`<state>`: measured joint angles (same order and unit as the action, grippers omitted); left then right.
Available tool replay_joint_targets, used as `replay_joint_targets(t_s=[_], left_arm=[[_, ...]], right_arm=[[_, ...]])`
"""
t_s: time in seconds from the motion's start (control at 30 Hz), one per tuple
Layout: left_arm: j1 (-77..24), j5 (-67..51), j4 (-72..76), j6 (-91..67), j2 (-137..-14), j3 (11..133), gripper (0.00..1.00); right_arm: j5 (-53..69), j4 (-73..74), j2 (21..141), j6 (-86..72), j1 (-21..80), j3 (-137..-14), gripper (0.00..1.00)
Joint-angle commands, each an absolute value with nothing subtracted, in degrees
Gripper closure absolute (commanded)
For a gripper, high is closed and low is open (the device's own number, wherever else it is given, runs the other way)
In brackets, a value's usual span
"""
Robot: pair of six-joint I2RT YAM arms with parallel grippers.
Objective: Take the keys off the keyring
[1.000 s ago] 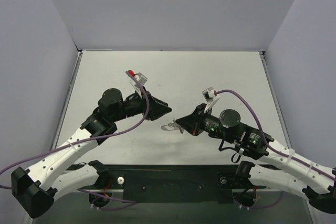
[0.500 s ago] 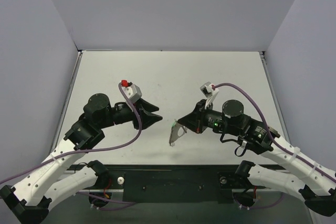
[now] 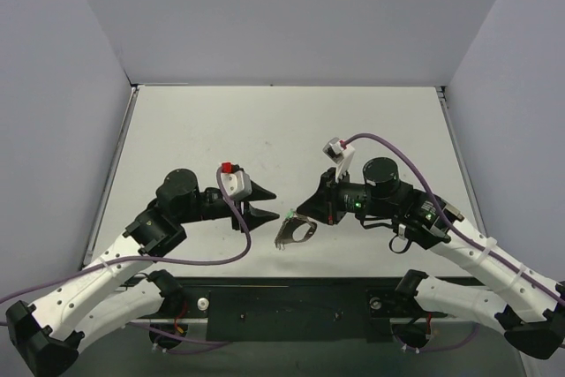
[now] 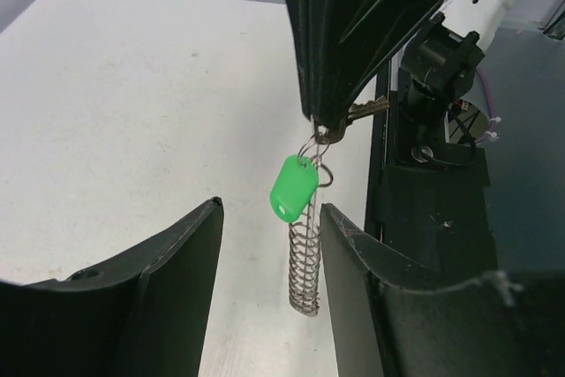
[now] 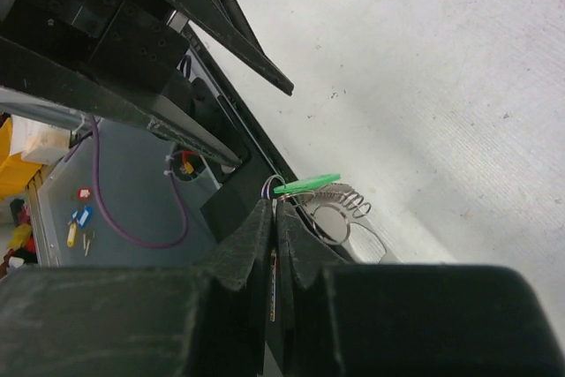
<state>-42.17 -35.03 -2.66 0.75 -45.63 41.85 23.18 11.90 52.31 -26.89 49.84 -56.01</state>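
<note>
White table (image 3: 265,121) between pale walls. Clamped in shut right gripper (image 3: 299,207), centre of overhead frame: key (image 4: 369,109), with keyring (image 3: 296,233), green tag (image 4: 293,187) and silvery coil (image 4: 305,262) hanging below. Just left, left gripper (image 3: 267,207), jaws apart, holding nothing.

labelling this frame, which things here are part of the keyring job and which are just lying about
In the job:
keyring with its silvery coil
key
right tool, shut on the key
left tool, open beside it

Not in it:
green tag
coloured tags past the table
</note>
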Motion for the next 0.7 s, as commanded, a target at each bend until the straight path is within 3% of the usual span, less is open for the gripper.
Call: replay_joint_targets(t_s=[0.0, 0.67], left_arm=[[-45.43, -37.09, 2.99, 7.37, -46.84, 43.68, 0.43], [-48.95, -42.28, -2.11, 19.33, -50.80, 46.67, 0.49]], right_arm=[[26.28, 11.16, 52.91, -25.58, 49.48, -59.24, 1.00], [26.37, 12.83, 51.94, -24.17, 49.22, -58.71, 1.00]])
